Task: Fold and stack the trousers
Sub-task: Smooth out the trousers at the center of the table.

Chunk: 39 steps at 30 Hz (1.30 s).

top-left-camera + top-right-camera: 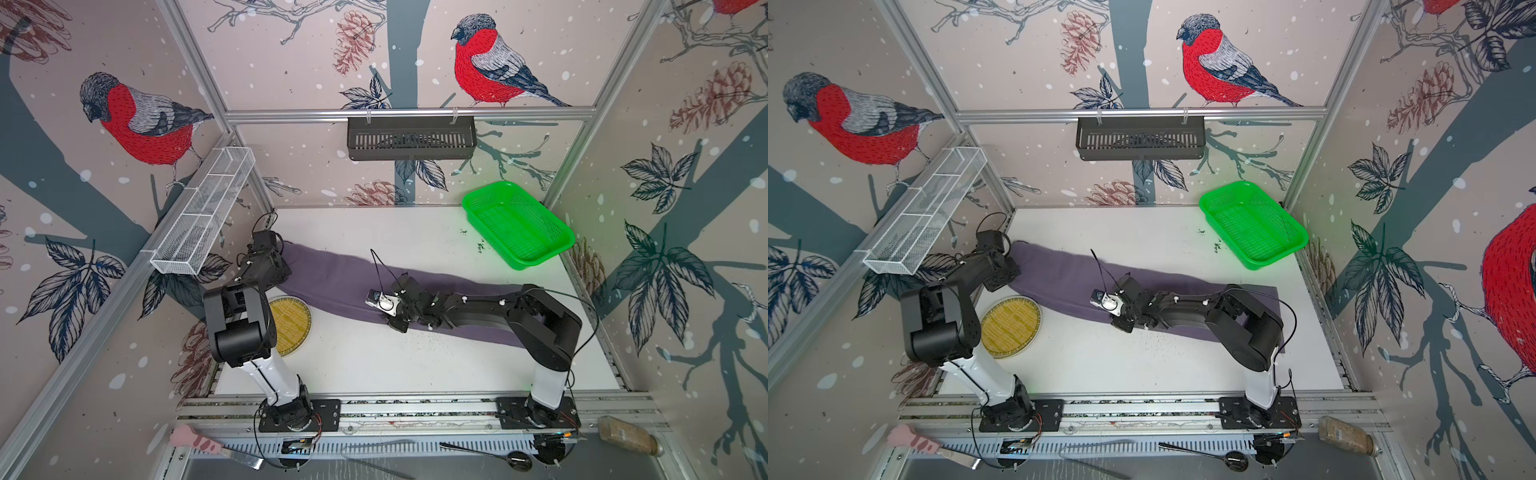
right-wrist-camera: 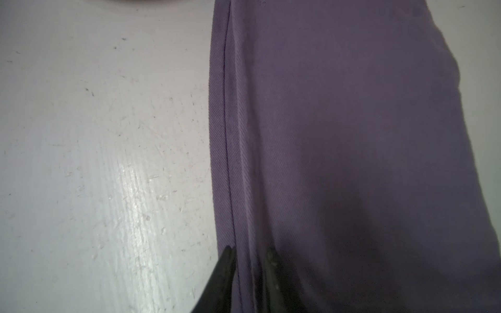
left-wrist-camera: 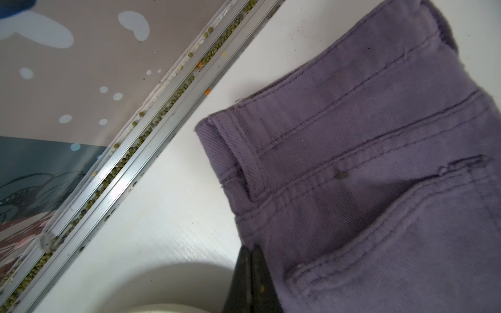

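Both top views: the trousers [image 1: 332,282] [image 1: 1059,276] lie flat on the white table [image 1: 374,361] as one long purple-grey band. They run slantwise, from the far left by the left arm down to the near right under the right arm. Waist end at the left. Left wrist view: waistband, a belt loop and a stitched back pocket of the trousers [image 3: 379,162] facing up, with a small dark spot near the pocket seam. The left gripper [image 3: 250,257] has its fingers pressed together with no gap, tips right at the cloth's side edge below the waistband; cannot tell whether any cloth is nipped between them. Beside it, an aluminium rail [image 3: 151,130] with small green beads lodged in its slot. Right wrist view: the right gripper [image 2: 249,252] is low over mid-leg, fingers narrowly parted. One fingertip sits at the seamed edge, one on the cloth, and the fabric [image 2: 352,135] lies flat between them, neither lifted nor bunched. A round yellow woven mat [image 1: 291,326] lies just beside the near edge of the trousers, at the waist end. A green mesh basket [image 1: 519,224] sits in the far right corner, apart from the cloth. A white wire rack [image 1: 203,216] hangs on the left wall and a black slotted tray [image 1: 411,137] on the back rail.
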Available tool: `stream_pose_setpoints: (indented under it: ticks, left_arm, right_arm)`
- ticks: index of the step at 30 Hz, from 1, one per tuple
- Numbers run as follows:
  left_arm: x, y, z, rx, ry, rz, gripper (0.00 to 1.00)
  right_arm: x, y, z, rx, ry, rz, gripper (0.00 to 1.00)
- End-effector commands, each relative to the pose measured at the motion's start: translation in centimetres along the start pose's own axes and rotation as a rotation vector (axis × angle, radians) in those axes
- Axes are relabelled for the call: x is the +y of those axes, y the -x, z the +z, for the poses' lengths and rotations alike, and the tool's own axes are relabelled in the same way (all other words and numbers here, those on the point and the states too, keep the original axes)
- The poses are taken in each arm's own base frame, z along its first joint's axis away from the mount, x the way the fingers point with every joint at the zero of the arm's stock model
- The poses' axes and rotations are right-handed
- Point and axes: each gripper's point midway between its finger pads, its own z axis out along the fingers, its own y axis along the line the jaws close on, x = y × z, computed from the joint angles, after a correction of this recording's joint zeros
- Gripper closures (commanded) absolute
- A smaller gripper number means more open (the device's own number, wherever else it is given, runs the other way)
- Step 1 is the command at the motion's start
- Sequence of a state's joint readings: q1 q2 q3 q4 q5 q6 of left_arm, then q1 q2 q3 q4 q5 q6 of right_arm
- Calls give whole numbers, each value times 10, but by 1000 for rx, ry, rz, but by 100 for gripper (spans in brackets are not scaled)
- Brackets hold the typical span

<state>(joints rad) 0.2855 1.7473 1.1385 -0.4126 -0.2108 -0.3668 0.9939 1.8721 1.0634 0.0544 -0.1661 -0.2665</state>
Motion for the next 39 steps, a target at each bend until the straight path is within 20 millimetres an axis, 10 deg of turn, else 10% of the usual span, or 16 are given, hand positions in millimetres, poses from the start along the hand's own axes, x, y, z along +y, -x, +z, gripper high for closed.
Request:
stream_pose_setpoints:
  ticks: [1, 16, 25, 33, 39]
  left_arm:
    - [9, 7, -4, -17, 47, -2, 100]
    - [17, 19, -35, -74, 58, -38, 54]
    - [-57, 10, -78, -53, -268, 64, 42]
    - [-127, -53, -119, 10, -490, 160, 40]
    - [-188, -112, -155, 69, -656, 279, 40]
  right_arm:
    - [12, -1, -4, -8, 59, 2, 70]
    - [17, -5, -61, -88, 124, 130, 50]
    - [-63, -30, -130, -127, -124, 470, 41]
    - [-109, -116, -184, 19, -407, 983, 37]
    - [-120, -143, -231, -115, -550, 1298, 37]
